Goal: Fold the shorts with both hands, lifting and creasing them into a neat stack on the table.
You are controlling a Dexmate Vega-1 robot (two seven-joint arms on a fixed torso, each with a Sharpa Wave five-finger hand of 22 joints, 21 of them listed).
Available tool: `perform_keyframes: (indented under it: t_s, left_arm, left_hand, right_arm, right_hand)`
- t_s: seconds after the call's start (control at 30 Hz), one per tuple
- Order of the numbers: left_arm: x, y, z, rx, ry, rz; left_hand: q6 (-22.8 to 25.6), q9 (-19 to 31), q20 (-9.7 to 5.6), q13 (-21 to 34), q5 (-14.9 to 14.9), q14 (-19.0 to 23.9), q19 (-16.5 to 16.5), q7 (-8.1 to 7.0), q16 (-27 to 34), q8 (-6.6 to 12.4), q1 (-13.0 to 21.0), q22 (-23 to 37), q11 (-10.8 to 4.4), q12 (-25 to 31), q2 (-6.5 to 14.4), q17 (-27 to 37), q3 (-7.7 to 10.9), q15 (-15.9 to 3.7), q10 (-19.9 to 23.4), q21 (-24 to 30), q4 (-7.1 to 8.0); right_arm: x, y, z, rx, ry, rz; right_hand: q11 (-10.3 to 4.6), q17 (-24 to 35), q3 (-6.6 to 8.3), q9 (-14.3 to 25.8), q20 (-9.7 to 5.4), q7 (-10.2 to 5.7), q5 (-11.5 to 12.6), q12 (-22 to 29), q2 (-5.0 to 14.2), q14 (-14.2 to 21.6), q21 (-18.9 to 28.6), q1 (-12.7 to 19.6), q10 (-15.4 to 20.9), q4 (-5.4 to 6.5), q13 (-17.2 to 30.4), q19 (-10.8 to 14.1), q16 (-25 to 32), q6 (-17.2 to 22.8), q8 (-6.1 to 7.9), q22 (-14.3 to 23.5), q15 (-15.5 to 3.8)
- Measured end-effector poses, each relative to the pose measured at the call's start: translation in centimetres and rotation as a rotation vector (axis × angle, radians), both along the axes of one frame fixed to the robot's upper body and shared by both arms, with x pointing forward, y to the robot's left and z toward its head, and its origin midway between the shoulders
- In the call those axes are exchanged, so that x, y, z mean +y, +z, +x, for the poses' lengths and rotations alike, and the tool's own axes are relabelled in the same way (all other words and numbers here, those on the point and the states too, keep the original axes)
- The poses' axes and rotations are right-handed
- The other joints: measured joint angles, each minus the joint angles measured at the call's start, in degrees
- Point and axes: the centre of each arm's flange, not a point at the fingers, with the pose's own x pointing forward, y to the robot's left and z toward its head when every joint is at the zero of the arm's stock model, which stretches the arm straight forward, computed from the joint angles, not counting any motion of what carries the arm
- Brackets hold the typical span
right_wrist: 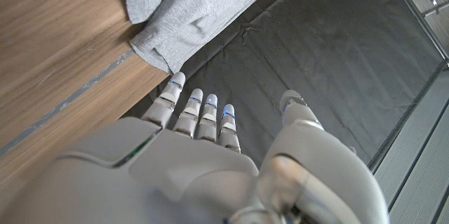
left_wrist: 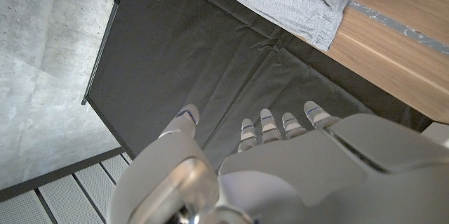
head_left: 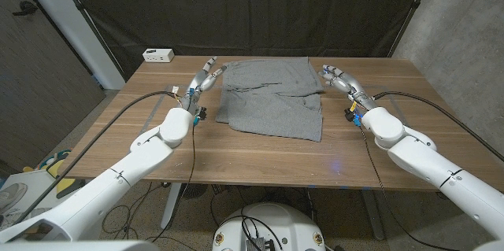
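1. Risk: I only catch the top layer of the shorts (head_left: 272, 97), so the fold drags crooked. The cloth already lies a little creased across the middle.
2. Shorts lie mid-counter (head_left: 260, 145), toward the back, between both hands.
3. Left hand (head_left: 203, 75) is just beside the far left corner, right hand (head_left: 337, 76) just beside the far right corner. Both have fingers apart, holding nothing.

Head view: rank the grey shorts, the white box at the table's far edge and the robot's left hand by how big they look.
1. shorts
2. left hand
3. white box, though it lies farther from the camera, so its true size is unsure.
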Motion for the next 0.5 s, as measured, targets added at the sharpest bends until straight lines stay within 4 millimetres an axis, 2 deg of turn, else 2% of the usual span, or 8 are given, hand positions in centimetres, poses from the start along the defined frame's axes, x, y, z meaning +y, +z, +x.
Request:
perform_keyframes:
  t_s: [0.23,0.27,0.5]
  left_arm:
    - [0.0,-0.1,-1.0,-0.009,0.022,0.043]
    - [0.1,-0.2,-1.1,-0.008,0.044,0.063]
    - [0.1,-0.3,-2.0,-0.013,0.069,0.110]
  left_hand:
    - [1.03,0.00,0.00,0.27,-0.44,0.67,0.00,0.02,0.00,0.00,0.63,0.00,0.07,0.00,-0.16,0.00,-0.04,0.17,1.36,0.00,-0.83]
    - [1.10,-0.01,0.04,0.27,-0.44,0.86,0.04,0.10,0.00,0.00,0.81,0.00,0.04,0.00,-0.34,0.00,0.02,-0.03,1.84,0.00,-0.90]
    - [2.55,-0.01,0.72,0.27,-0.77,1.25,0.11,0.49,0.00,0.00,1.13,0.00,0.48,0.00,-0.08,0.00,0.09,0.19,2.99,0.00,-1.44]
  right_arm:
    - [0.3,-0.2,-0.6,-0.005,-0.058,-0.063]
    - [1.0,-0.1,-1.4,-0.013,-0.052,-0.083]
    - [1.3,-0.5,-2.1,-0.014,-0.100,-0.140]
  right_hand:
    - [0.00,0.04,-0.23,0.00,0.00,-0.02,0.00,0.00,-0.01,0.31,0.00,0.01,0.00,-0.23,0.00,0.00,0.00,0.02,0.00,0.00,-0.31]
    - [0.00,0.04,-0.23,-0.01,0.00,-0.20,0.00,0.00,-0.11,0.31,0.00,0.11,0.00,-0.23,0.00,0.00,0.00,0.20,0.00,0.00,-0.31]
    - [-0.32,0.04,0.01,-0.01,-0.01,-0.26,-0.43,0.00,-0.08,0.37,0.00,0.52,0.31,-0.47,0.00,0.00,0.00,0.26,0.00,-0.01,-0.37]
